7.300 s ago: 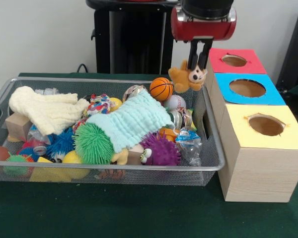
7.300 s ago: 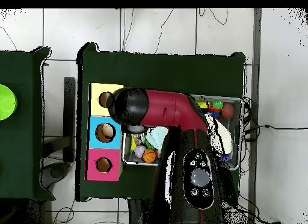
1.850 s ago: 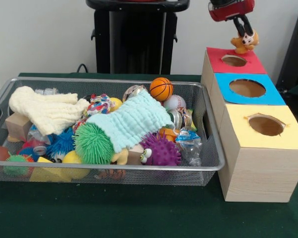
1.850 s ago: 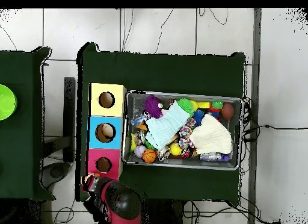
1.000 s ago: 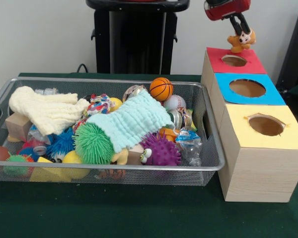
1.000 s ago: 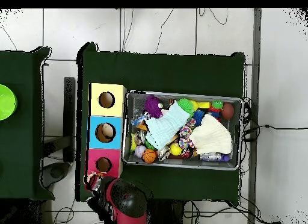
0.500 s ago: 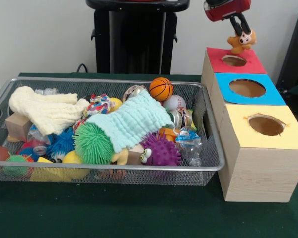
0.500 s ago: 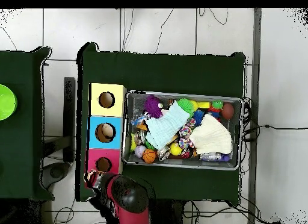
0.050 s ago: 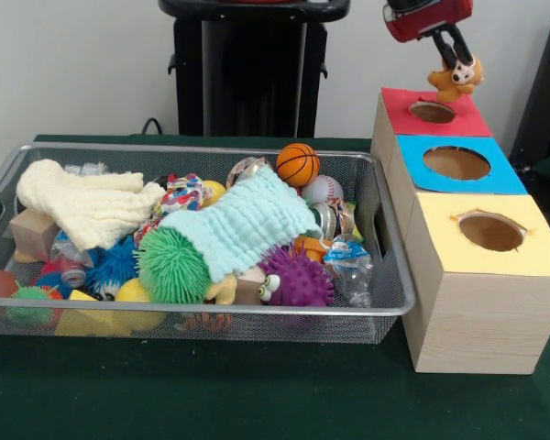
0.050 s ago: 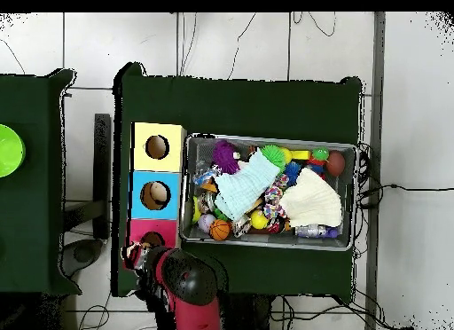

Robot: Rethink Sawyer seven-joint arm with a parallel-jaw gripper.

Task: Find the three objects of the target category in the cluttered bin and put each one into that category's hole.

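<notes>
plush toy (image 9: 456,78), orange-tan with a pale face, hangs in the air from the gripper (image 9: 458,57); jaws are clamped on its upper part, body dangling below them. it sits above the far edge of the red box (image 9: 399,103), slightly off toward the far right of the red hole (image 9: 433,112) in the front view, not centred over it. judgement: the coming move turns on that offset, so the toy needs to come a little toward the camera and down before release, or it may land on the rim. its long axis looks closer to level, which is less suited to a drop through a round hole.

overhead view: arm (image 10: 186,291) covers the corner of the red box; the toy (image 10: 136,254) just shows at the box edge, short of the hole.

blue box (image 9: 504,179) and yellow box (image 9: 481,302) stand nearer the camera, in a row, holes empty as far as can be seen. wire bin (image 9: 165,316) just beside the boxes, full: basketball (image 9: 298,163), mint cloth (image 9: 243,225), cream cloth (image 9: 87,206), green spiky ball (image 9: 171,266), purple spiky ball (image 9: 296,278).

no readable writing or brand anywhere.
</notes>
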